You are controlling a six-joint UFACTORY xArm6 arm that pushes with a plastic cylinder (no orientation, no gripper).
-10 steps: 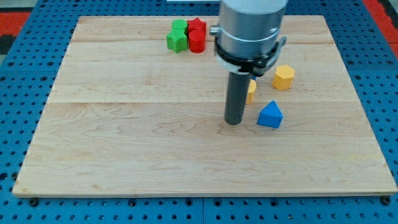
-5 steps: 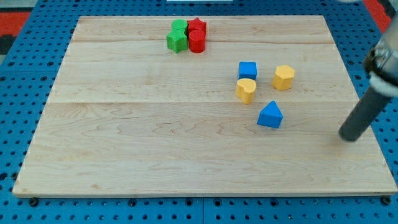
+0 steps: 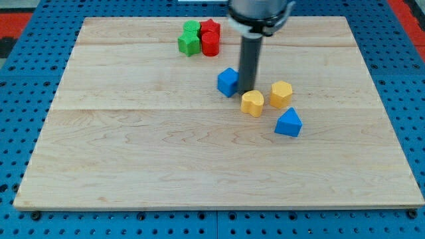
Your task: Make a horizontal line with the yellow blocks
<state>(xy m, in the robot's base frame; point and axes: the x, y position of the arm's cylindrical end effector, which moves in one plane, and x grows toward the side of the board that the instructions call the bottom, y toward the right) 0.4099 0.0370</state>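
Single camera view of a wooden board [image 3: 133, 153] on a blue perforated bench. The arm carries no jaws, only a dark rod; the tip [image 3: 249, 91] is moving low at the board between the blue cube [image 3: 228, 81] at its left and the yellow heart-shaped block [image 3: 252, 103] just below it, apparently touching or nearly touching both. The yellow hexagonal block [image 3: 281, 94] sits just to the right of the heart, slightly nearer the bench's far edge. A blue triangular block [image 3: 288, 123] lies toward the near right. Green blocks [image 3: 189, 38] and red blocks [image 3: 210, 37] cluster at the far edge. The two yellow blocks are close to level; a good finish would be a short, slow nudge on one of them, taken square to its side so that it does not spin, and kept clear of both blue blocks. No brand, label or writing is legible.
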